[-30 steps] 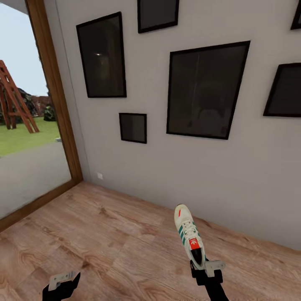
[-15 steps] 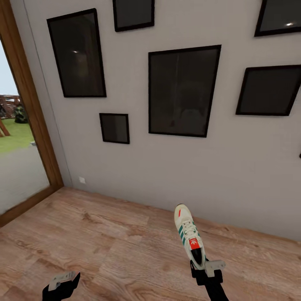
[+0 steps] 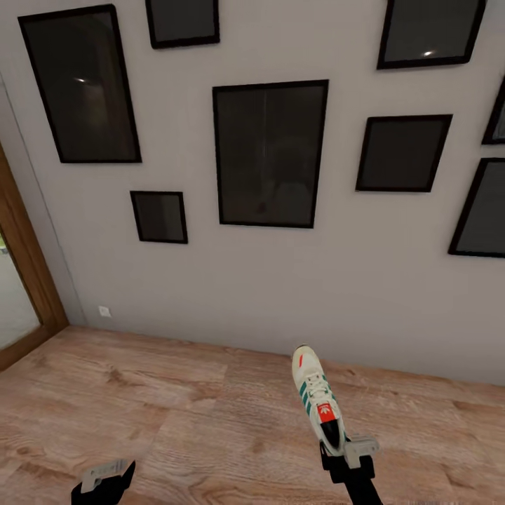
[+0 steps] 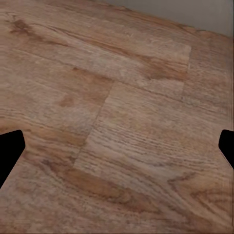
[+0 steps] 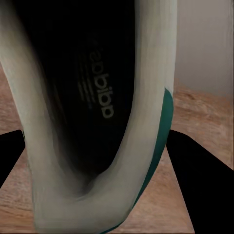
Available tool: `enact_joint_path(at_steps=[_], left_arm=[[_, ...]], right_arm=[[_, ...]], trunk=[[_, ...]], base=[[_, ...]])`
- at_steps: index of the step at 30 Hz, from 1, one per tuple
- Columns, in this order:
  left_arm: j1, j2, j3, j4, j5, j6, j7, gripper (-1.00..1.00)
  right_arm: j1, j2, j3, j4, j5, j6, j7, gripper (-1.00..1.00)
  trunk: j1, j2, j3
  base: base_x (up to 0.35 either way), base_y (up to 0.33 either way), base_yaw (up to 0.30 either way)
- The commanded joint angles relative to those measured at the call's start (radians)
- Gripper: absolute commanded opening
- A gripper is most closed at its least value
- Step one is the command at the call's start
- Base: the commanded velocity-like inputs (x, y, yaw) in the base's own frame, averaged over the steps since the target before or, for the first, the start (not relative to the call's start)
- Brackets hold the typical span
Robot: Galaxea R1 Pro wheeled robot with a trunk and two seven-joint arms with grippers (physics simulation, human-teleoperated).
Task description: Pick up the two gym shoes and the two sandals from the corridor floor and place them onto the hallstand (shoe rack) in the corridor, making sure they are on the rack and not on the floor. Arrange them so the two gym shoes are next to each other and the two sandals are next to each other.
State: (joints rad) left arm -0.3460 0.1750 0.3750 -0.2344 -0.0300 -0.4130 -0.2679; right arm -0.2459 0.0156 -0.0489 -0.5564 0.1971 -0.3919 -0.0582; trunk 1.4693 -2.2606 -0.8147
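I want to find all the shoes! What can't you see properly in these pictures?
- Gym shoe: its heel is hidden behind the right gripper in the head view; up close in the right wrist view it is blurred.
- Left gripper: cut off by the head view's bottom edge.
- Picture frames: their insides are too dark to make out.

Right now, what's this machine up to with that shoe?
The robot's right gripper is shut on a cream-white gym shoe at the heel, holding it out above the wood-plank floor. The left gripper is open and empty. It faces a grey wall hung with dark picture frames; no rack in sight.
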Motion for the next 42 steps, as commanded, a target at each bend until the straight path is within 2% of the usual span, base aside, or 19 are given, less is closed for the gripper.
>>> enact_joint_path(at_steps=[1, 4, 9, 13, 18, 20, 22, 29, 42], left_arm=[[0.001, 0.000, 0.009, 0.012, -0.003, -0.023, -0.008, 1.00], [0.005, 0.001, 0.009, 0.039, -0.003, -0.073, -0.008, 1.00], [0.023, -0.001, 0.009, 0.052, -0.002, -0.096, -0.008, 1.00], [0.028, -0.002, 0.008, 0.053, -0.003, -0.099, -0.008, 1.00], [0.028, -0.016, 0.008, 0.055, -0.003, -0.099, -0.008, 1.00], [0.029, -0.038, 0.008, 0.054, -0.003, -0.099, -0.008, 1.00], [0.029, -0.041, 0.008, 0.052, 0.001, -0.100, -0.008, 1.00], [0.029, -0.045, 0.012, 0.048, 0.005, -0.110, -0.007, 1.00], [0.051, -0.036, 0.013, 0.042, 0.002, -0.113, -0.008, 1.00]], right_arm=[[-0.001, 0.001, -0.006, 0.018, 0.010, -0.004, -0.003, -1.00], [-0.001, 0.000, -0.021, 0.061, 0.007, -0.005, -0.005, -1.00], [-0.001, 0.001, -0.142, 0.082, 0.004, -0.004, -0.004, -1.00], [-0.001, 0.001, -0.181, 0.085, 0.004, -0.003, -0.001, -1.00], [-0.001, 0.004, -0.185, 0.083, 0.004, -0.002, 0.001, -1.00], [-0.001, 0.008, -0.184, 0.079, 0.004, -0.003, 0.001, -1.00], [-0.001, 0.008, -0.184, 0.077, 0.004, -0.003, 0.000, -1.00], [-0.001, 0.009, -0.186, 0.075, 0.004, -0.004, -0.001, -1.00], [-0.001, 0.004, -0.187, 0.080, 0.007, -0.004, -0.003, -1.00]], trunk=[[0.000, 0.000, -0.001], [0.000, 0.000, -0.001], [0.000, 0.000, -0.001], [0.000, 0.000, -0.001], [0.000, 0.000, -0.001], [0.000, 0.000, -0.001], [0.000, 0.000, -0.001], [0.000, 0.000, -0.001], [0.000, 0.000, -0.001]], base=[[0.000, 0.000, -0.266], [0.000, 0.000, -0.266], [0.000, 0.000, -0.266], [0.000, 0.000, -0.266], [0.000, 0.000, -0.266], [0.000, 0.000, -0.266], [0.000, 0.000, -0.266], [0.000, 0.000, -0.266], [0.000, 0.000, -0.266]])
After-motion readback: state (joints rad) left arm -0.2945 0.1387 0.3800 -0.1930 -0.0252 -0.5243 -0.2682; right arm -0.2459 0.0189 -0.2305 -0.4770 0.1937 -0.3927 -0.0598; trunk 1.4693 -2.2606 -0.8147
